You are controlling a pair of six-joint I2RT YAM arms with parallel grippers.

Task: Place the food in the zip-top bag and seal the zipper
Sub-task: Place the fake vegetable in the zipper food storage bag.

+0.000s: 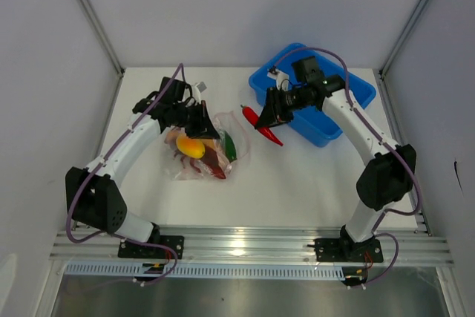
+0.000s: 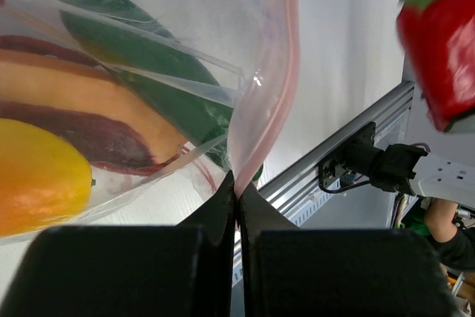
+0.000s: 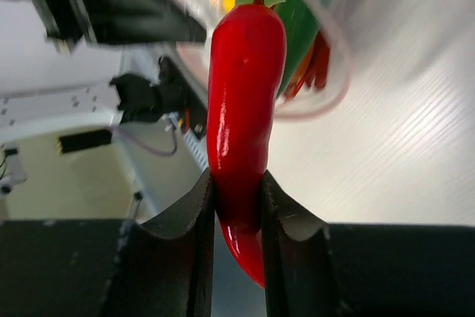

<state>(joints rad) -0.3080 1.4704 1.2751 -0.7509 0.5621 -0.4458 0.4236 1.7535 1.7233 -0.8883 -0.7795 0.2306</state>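
The clear zip-top bag (image 1: 211, 155) lies on the table left of centre. In it are a yellow-orange fruit (image 2: 37, 183), a green chili (image 2: 148, 72), an orange piece (image 2: 82, 98) and a dark red piece. My left gripper (image 2: 237, 183) is shut on the bag's edge at the pink zipper (image 2: 287, 72), holding that side lifted. The right gripper (image 3: 237, 191) is shut on a red chili (image 3: 245, 94) around its middle. The chili's green stem end points toward the bag's mouth. From above, this chili (image 1: 273, 137) hangs just right of the bag.
A blue plastic bin (image 1: 349, 102) stands at the back right, behind the right arm. An aluminium rail (image 1: 252, 241) runs along the table's near edge. White walls close in the table on both sides.
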